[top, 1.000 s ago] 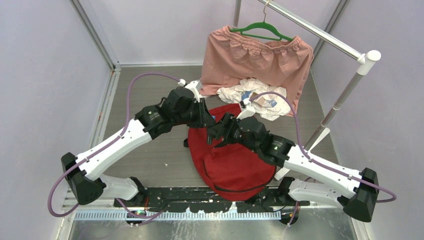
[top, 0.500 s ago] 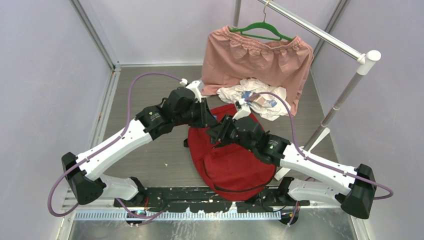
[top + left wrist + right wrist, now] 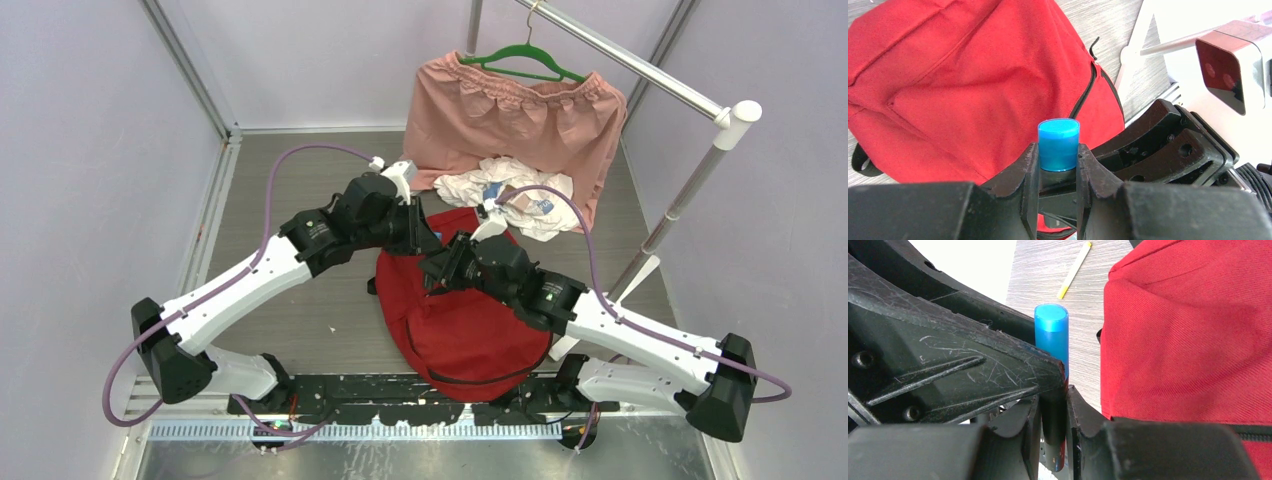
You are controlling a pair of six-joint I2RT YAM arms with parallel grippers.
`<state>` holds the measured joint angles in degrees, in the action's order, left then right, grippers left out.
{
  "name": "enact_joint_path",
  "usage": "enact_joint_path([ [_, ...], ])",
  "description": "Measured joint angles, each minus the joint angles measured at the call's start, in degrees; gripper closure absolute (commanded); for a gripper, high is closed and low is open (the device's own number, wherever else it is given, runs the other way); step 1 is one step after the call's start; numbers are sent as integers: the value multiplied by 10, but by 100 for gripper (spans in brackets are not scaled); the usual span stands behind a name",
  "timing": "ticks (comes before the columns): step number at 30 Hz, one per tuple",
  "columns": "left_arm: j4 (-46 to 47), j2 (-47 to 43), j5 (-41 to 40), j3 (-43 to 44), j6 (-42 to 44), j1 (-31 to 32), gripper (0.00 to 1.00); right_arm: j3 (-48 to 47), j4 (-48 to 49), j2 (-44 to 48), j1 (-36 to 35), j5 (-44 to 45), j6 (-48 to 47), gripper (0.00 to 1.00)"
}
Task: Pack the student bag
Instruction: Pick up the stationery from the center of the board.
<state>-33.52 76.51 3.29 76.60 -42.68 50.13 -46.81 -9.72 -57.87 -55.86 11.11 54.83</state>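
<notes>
The student bag (image 3: 460, 320) is a red backpack with black zipper trim, lying flat between the arms; it also shows in the left wrist view (image 3: 973, 75) and the right wrist view (image 3: 1188, 340). My left gripper (image 3: 425, 240) and right gripper (image 3: 437, 262) meet tip to tip over the bag's upper left edge. A blue-capped stick (image 3: 1058, 144) sits between the left gripper's (image 3: 1058, 155) closed fingers, cap poking out. In the right wrist view the same stick (image 3: 1051, 335) has its dark lower body pinched by my right gripper (image 3: 1053, 396).
A pale pink garment (image 3: 515, 110) hangs on a green hanger (image 3: 520, 60) from a metal rail (image 3: 640, 65) at the back. A white printed cloth (image 3: 510, 190) lies just behind the bag. A yellow pen (image 3: 1074, 270) lies on the table beside the bag.
The left wrist has shifted slightly right and back, and the right gripper has edged slightly right too. The bag has not moved.
</notes>
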Motion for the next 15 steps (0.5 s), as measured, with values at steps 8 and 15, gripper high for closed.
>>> enact_joint_path([
  [8,4,14,9,12,6,15,100,29,-20,57,0,1,12,99],
  [15,72,8,44,0,12,43,88,52,-74,166,-3,4,19,99],
])
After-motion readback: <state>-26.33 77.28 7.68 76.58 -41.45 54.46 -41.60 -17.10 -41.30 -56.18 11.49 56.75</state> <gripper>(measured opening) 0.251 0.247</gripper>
